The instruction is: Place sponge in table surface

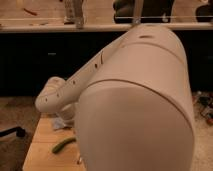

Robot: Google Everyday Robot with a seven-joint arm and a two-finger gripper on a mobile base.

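Observation:
My white arm [135, 100] fills most of the camera view, and its elbow [50, 97] reaches out over the left part of the table surface [40, 147]. Only a strip of that light wooden top shows, at the lower left. The gripper is hidden behind the arm's bulk, somewhere below it, and it is shut. The sponge is hidden, so I cannot tell whether it is held.
A slim green object [63, 145] lies on the table. A pale crumpled item [58, 123] sits just under the elbow. Dark cabinets [30, 60] under a counter run along the back. A black chair base [11, 132] stands on the floor to the left.

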